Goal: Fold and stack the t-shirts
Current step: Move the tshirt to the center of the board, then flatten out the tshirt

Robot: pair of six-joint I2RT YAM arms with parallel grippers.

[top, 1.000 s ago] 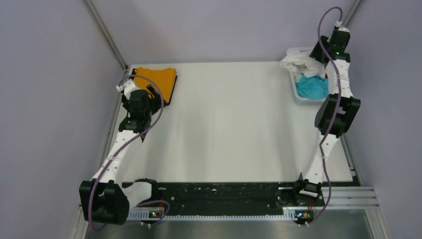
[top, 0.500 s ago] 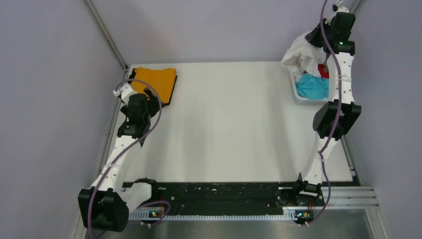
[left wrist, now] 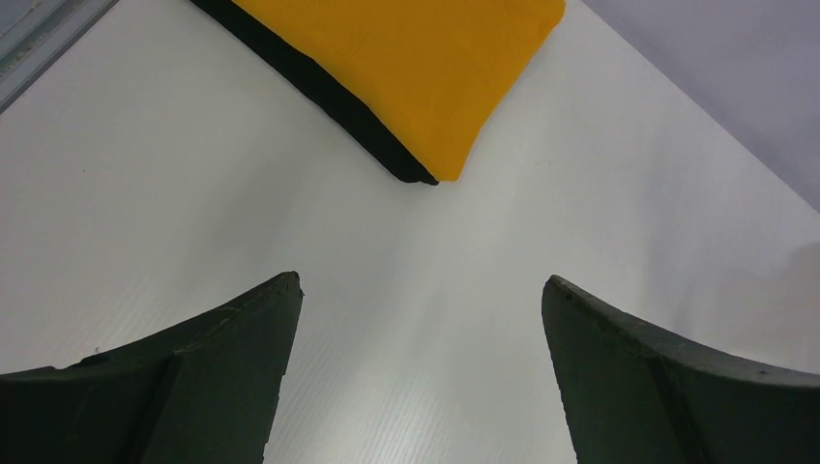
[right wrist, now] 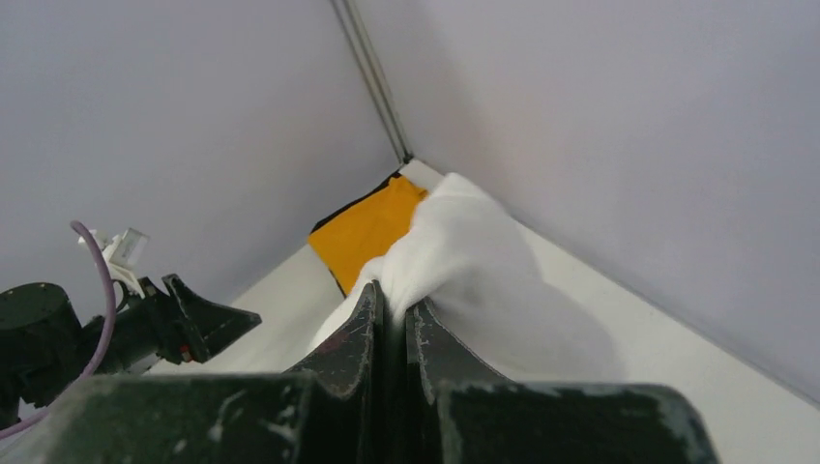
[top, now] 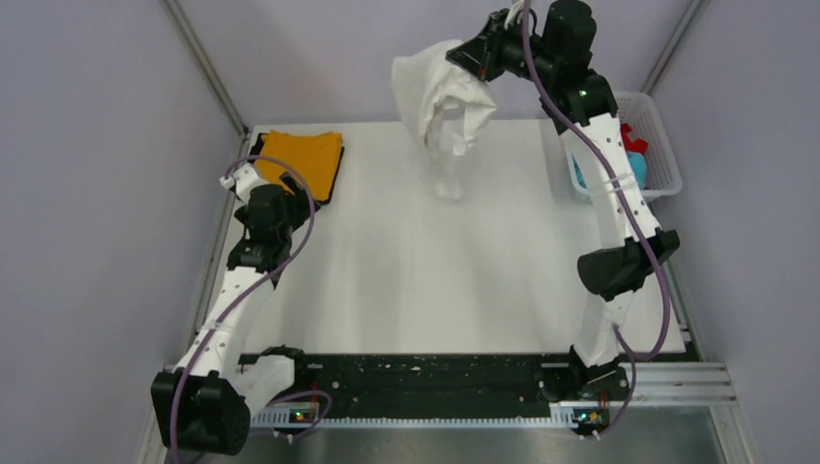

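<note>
Peeking beneath orange t-shirt [left wrist: 416, 68], black t-shirt [left wrist: 329, 101] barely shows.

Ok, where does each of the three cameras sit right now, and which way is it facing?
Top external: above and behind the bases, looking down over the table; shows left arm, right arm, and right pincer holding the white t-shirt up.
Left wrist: on the left arm, facing down at the table and orange t-shirt; its open left pincer frames the view.
Right wrist: raised high, facing the far left corner; its shut pincer, left arm lower-left.
Shared: the orange t-shirt appears in all three.
</note>
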